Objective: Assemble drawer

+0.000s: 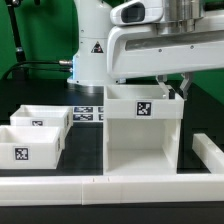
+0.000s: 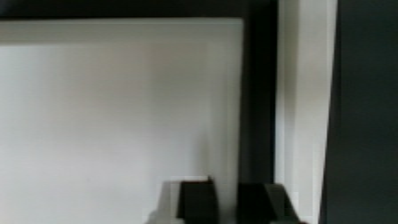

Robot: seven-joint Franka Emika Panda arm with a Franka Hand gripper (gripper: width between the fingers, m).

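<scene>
The drawer housing [image 1: 140, 140] stands upright behind the rail [image 1: 60, 186] that runs along the table's near edge, toward the exterior view's right. The front tray [image 1: 28, 150] and the back tray [image 1: 38, 118] sit touching each other beside it, toward the exterior view's left. The gripper [image 1: 178, 90] is at the housing's top; it grasps the top wall.

The tall white plastic box housing [image 1: 140, 140] stands toward the exterior view's right. Two small white open-topped plastic trays sit at its left, the front tray [image 1: 28, 152] before the rear tray [image 1: 42, 118]. The flat white marker board [image 1: 88, 112] lies behind them. The long low white border rail [image 1: 60, 186] runs in front of all.
</scene>
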